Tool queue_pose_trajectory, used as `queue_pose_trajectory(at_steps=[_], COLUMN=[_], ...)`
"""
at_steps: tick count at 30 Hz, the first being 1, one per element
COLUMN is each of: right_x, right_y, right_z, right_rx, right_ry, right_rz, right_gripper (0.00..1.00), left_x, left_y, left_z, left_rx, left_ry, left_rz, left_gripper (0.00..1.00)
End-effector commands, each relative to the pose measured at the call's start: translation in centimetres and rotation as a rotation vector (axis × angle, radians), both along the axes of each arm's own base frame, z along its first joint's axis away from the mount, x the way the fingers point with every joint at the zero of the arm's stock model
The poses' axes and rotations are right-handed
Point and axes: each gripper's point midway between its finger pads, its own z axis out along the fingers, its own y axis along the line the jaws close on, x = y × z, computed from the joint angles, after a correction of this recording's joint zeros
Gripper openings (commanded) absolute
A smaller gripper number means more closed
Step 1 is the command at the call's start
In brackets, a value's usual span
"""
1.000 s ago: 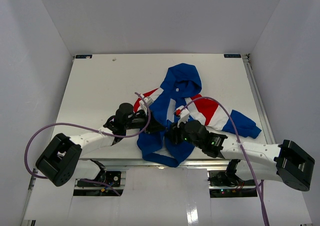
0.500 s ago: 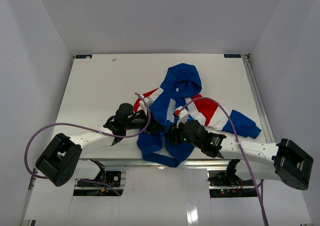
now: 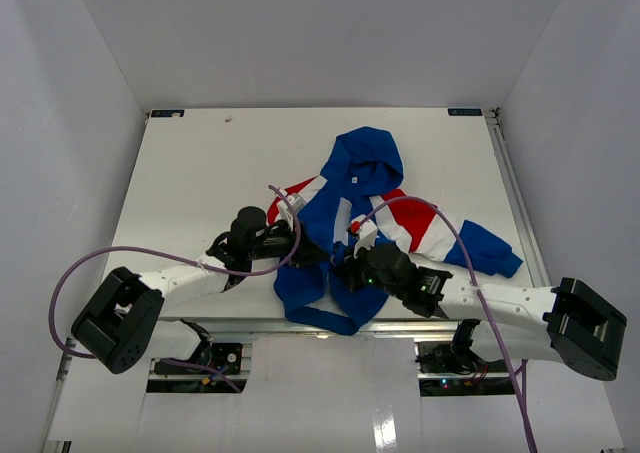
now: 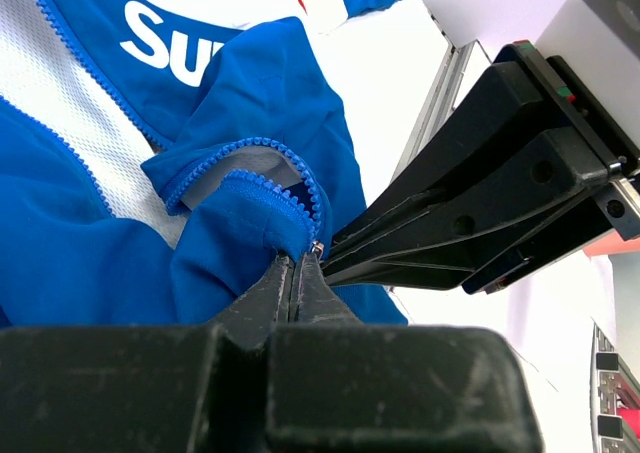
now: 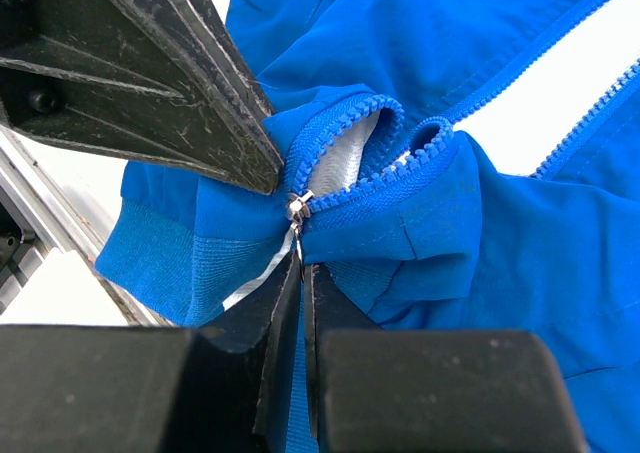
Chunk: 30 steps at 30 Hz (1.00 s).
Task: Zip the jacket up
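Observation:
The blue jacket [image 3: 350,188] lies open on the table, hood at the far side, with red and white sleeve panels. In the left wrist view my left gripper [image 4: 297,261] is shut on the jacket's bottom edge [image 4: 250,223] by the zipper end. In the right wrist view my right gripper [image 5: 302,263] is shut on the pull tab of the silver zipper slider [image 5: 298,205], which sits at the bottom of the blue zipper teeth [image 5: 400,163]. The two grippers meet tip to tip at the hem in the top view, left [image 3: 303,250] and right [image 3: 343,268].
The jacket's hem hangs over the table's near edge [image 3: 300,323]. A purple cable [image 3: 440,218] loops over the right sleeve. White walls enclose the table on three sides.

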Motion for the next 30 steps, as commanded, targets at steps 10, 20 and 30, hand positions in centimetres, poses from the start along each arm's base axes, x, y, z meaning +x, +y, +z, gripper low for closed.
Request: queue_pose_trajectory(at_steps=[10,20,30], right_x=[0.7,1.8,3.3], right_y=[0.0,-0.7,0.0], right_z=[3.8,6.7,7.8], right_rx=[0.078,0.076,-0.013], right_ry=[-0.048,-0.100,-0.139], right_rz=[-0.043,-0.100,-0.117], right_gripper=[0.08,0.08,0.08], left_x=[-0.2,-0.3,-0.4], left_y=[0.4,0.9,0.9], left_z=[1.4,1.5,0.6], left_rx=[-0.018,-0.019,0.006], left_ry=[-0.130,-0.201,-0.184], left_rz=[-0.027,-0.020,-0.030], left_gripper=[0.00,0.00,0.00])
